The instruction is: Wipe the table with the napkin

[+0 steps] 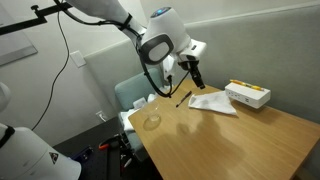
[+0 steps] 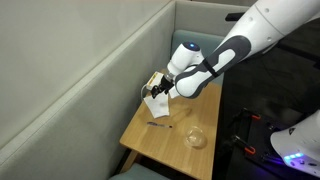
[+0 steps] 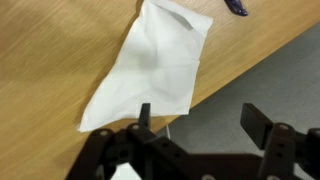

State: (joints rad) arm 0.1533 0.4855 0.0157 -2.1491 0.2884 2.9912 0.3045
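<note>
The white crumpled napkin (image 1: 212, 102) lies flat on the light wood-grain table (image 1: 230, 135), near its far edge. It fills the upper middle of the wrist view (image 3: 155, 62), and it shows small in an exterior view (image 2: 158, 103). My gripper (image 1: 194, 72) hovers above the table, a little to the side of the napkin, with nothing between the fingers. In the wrist view the fingers (image 3: 198, 118) are spread wide apart over the table edge, one tip just over the napkin's lower corner.
A white box with a yellow pen on top sits beside the napkin. A clear glass (image 1: 151, 121) stands near the table corner, also in an exterior view (image 2: 197, 136). A dark pen (image 1: 182, 99) lies on the table. A grey partition wall runs behind the table.
</note>
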